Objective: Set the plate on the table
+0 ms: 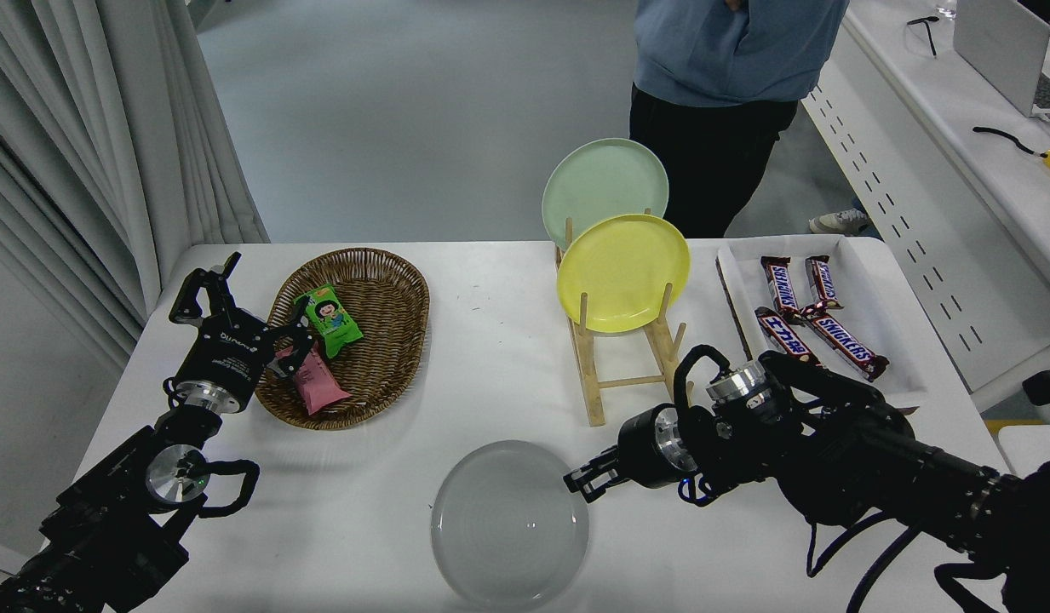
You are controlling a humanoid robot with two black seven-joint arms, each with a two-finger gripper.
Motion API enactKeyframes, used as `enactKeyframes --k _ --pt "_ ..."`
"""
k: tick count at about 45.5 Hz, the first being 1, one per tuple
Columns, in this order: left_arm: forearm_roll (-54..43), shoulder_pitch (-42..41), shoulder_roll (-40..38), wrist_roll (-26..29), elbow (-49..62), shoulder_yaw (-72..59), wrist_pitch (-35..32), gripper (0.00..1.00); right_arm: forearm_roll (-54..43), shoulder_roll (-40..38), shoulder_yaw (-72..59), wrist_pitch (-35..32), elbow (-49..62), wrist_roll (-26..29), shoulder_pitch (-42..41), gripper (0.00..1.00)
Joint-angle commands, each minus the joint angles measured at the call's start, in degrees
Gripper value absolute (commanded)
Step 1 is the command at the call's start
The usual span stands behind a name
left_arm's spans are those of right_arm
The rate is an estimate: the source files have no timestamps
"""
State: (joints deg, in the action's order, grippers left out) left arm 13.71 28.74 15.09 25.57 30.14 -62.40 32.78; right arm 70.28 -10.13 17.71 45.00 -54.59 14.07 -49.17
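The pale grey plate [507, 528] lies flat and low over the white table [490, 358], near its front edge in the middle. My right gripper [578, 484] comes in from the right and is shut on the plate's upper right rim. I cannot tell whether the plate rests on the tabletop or hangs just above it. My left gripper [243, 306] is parked at the left by the basket, open and empty.
A wooden rack [627, 375] behind the plate holds a yellow plate [622, 272] and a mint green plate [604, 183]. A wicker basket [380, 289] with snack packs sits at the left. A white tray [903, 375] with chocolate bars is at the right. A person [729, 85] stands at the far side.
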Motion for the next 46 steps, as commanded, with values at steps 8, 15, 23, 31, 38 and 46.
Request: enactKeyframes --k 8,15,23,31,38,46 --pt "0.0 0.0 -0.1 0.0 -0.1 0.0 0.0 1.0 0.0 0.1 0.0 0.0 0.1 0.0 0.1 0.0" --pt "0.0 0.0 -0.1 0.0 0.0 0.0 0.0 1.0 -0.5 0.2 0.0 0.0 0.1 0.0 0.2 0.03" --pt "0.0 0.0 0.0 0.0 0.0 0.0 0.0 1.0 -0.8 0.3 0.1 0.0 0.1 -0.1 0.2 0.27" --pt "0.0 0.0 0.0 0.0 0.0 0.0 0.0 1.0 -1.0 0.4 0.5 0.0 0.1 -0.1 0.2 0.65" --pt "0.0 0.0 0.0 -0.1 0.0 0.0 0.0 1.0 -3.0 0.4 -0.1 0.0 -0.9 0.0 0.4 1.0" --pt "0.0 0.0 0.0 0.0 0.0 0.0 0.0 1.0 -7.9 0.8 -0.2 0.0 -2.5 0.1 0.6 1.0"
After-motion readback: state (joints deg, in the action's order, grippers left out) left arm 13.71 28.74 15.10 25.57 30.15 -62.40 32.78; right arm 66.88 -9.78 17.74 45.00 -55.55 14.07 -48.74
